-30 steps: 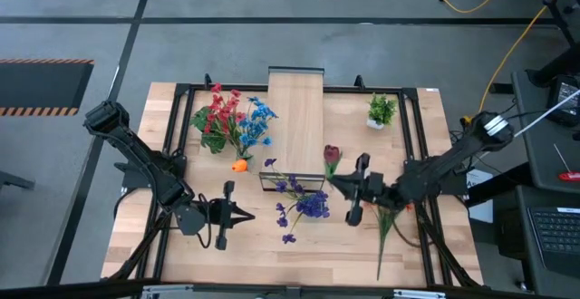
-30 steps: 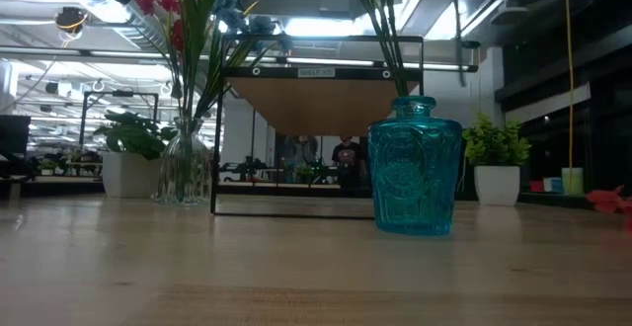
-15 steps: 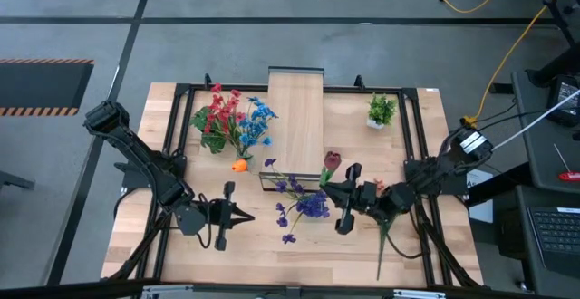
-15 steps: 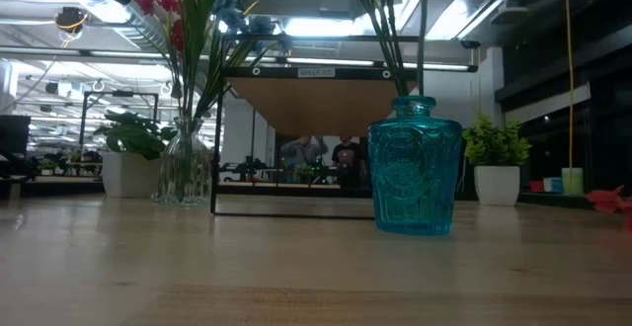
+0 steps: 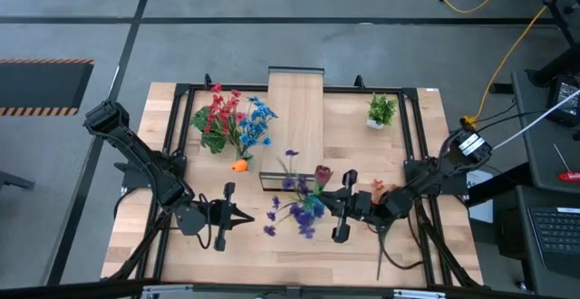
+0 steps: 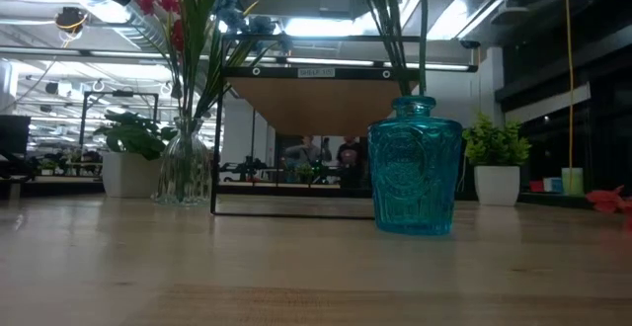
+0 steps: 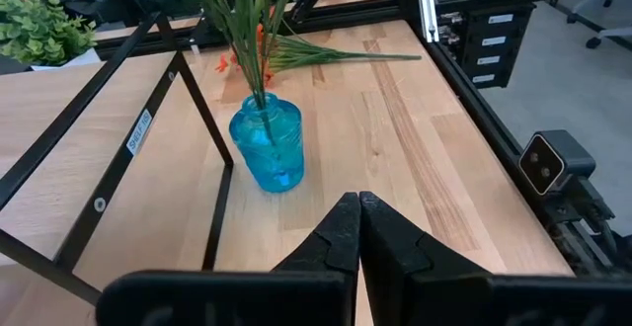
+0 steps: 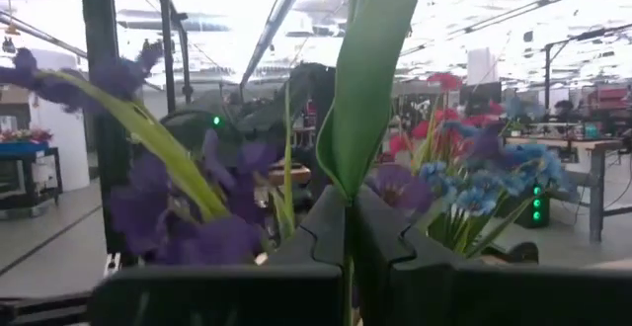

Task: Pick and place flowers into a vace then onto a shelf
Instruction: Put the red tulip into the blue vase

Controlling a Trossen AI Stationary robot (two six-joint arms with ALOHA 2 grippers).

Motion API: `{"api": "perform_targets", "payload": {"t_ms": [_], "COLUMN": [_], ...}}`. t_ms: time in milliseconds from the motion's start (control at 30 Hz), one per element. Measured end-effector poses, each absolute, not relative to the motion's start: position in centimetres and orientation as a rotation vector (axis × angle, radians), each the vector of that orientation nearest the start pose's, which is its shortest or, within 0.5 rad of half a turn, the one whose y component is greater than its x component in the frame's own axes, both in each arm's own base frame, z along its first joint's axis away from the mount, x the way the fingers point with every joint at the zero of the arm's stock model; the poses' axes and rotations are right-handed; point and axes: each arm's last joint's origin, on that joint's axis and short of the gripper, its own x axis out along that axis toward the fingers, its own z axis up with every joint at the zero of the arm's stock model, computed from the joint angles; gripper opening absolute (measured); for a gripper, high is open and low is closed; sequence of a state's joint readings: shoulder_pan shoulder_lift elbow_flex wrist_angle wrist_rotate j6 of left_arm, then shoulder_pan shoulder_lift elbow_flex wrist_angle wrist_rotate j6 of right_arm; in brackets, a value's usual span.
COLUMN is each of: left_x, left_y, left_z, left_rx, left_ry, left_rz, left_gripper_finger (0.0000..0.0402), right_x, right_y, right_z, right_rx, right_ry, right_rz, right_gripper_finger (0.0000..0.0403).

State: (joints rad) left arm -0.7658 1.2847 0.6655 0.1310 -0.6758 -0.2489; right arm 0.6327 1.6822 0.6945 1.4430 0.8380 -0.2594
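The right tool (image 5: 330,201) pinches the green stem of a dark red tulip (image 5: 323,174), held upright with its stem reaching down into the mouth of the blue vase (image 6: 415,165), which stands on the surface (image 5: 362,154) just in front of the shelf (image 5: 296,118). The left tool (image 5: 246,214), fingers pressed together, waits nearby. Risk: any sideways pull through the crowded purple flowers (image 5: 292,207) could tip the vase.

Turquoise glass vase (image 6: 415,165): upright on the table, just in front of the shelf (image 5: 296,118), holding purple flowers (image 5: 296,199) and a dark red tulip (image 5: 322,175). The tulip's stem looks pinched by the right gripper (image 5: 343,206) beside the vase. Shelf: long light-wood board on a black frame.
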Motion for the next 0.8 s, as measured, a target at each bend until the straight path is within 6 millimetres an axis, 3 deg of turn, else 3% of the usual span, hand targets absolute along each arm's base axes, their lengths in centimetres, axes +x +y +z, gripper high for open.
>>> {"api": "perform_targets", "payload": {"t_ms": [800], "left_x": [20.0], "left_y": [-16.7], "left_z": [22.1], "left_rx": [0.073], "left_ry": [0.375], "left_rz": [-0.048], "left_gripper_finger": [0.0004], "right_x": [27.0], "right_y": [17.1], "right_z": [21.6], "right_rx": [-0.045], "right_ry": [-0.221], "right_rz": [-0.237], "right_gripper_finger": [0.0003]}}
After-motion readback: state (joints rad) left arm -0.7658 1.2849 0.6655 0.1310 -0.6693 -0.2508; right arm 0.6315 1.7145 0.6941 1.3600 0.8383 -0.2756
